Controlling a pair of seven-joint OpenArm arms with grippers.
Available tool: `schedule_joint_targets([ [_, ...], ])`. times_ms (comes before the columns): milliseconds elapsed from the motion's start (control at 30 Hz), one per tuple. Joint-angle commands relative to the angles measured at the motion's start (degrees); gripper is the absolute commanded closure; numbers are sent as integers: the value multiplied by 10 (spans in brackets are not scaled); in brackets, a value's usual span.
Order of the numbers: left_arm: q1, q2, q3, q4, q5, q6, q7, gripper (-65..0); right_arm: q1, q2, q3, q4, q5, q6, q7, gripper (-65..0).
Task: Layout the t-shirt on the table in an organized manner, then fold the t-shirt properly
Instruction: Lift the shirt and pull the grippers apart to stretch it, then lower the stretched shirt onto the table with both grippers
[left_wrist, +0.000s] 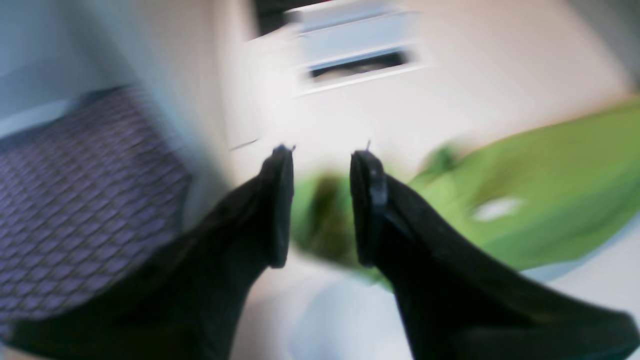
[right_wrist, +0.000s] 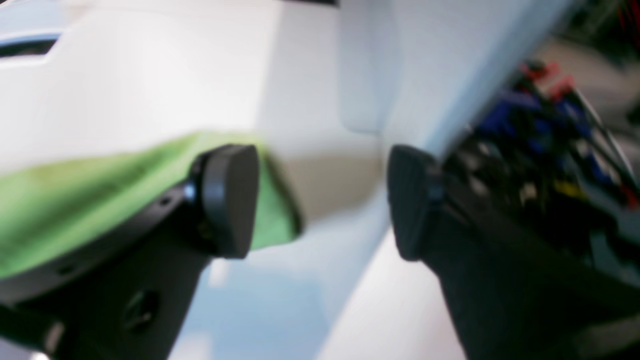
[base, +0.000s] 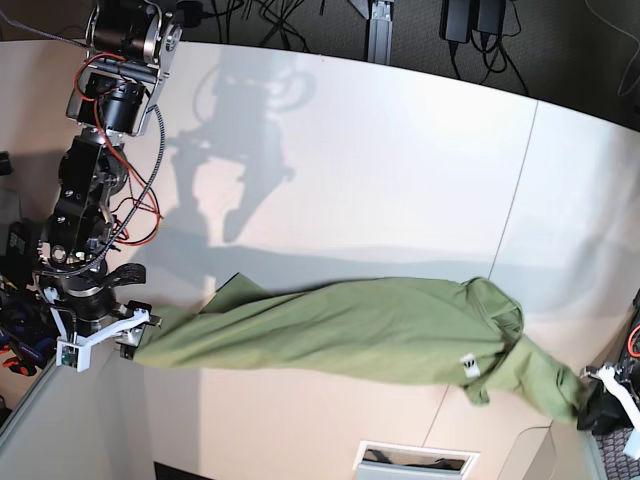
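t-shirt (base: 350, 335): seen whole only from base, stretched lengthwise across the table (base: 400, 170).
left gripper (left_wrist: 320, 205): jaws parted, shirt blurred between them.
right gripper (right_wrist: 322, 200): jaws spread wide, nothing pinched, at shirt's end.

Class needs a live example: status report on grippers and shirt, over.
Left gripper jaws apart, shirt between. Right gripper wide open, empty. Shirt stretched long across table, unfolded. Nothing in the way.

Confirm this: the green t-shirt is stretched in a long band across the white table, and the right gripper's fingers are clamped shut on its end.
One detail is wrong. The t-shirt does stretch in a long band across the table, but the right gripper is not clamped: the right wrist view shows its fingers spread wide, with nothing between them and the cloth lying behind one finger.
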Motion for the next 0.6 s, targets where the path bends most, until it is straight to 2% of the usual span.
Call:
schedule_joint_targets([
  [0,-6,-10,-10,16,-7,-6,-16,-242,9,9,14,9,0,-15,17,-412],
  [133,35,-7,-55,43,-7,-6,-16,-242,-16,9,71,9,4,-21,17,-412],
  [233,62,1,-83,53,-16,-7,-16,-242,-30,9,110,9,44,-20,15,-411],
  [333,82,12,-81,52,-19,-17,-19,-242,-44,7,119,9,90,-18,9,-411],
  [400,93,29,-75,48,-13,-17,-28,-243,-52,-3,116,9,101,-2,0,-411],
  [433,98,38,-71,43,-7,-17,-37,-259,-57,-11,111,9,103,3,-1,-411],
  [567,101,70,-38,4,20,-16,-56,-391,-83,-51,85,6,101,3,0,-411],
])
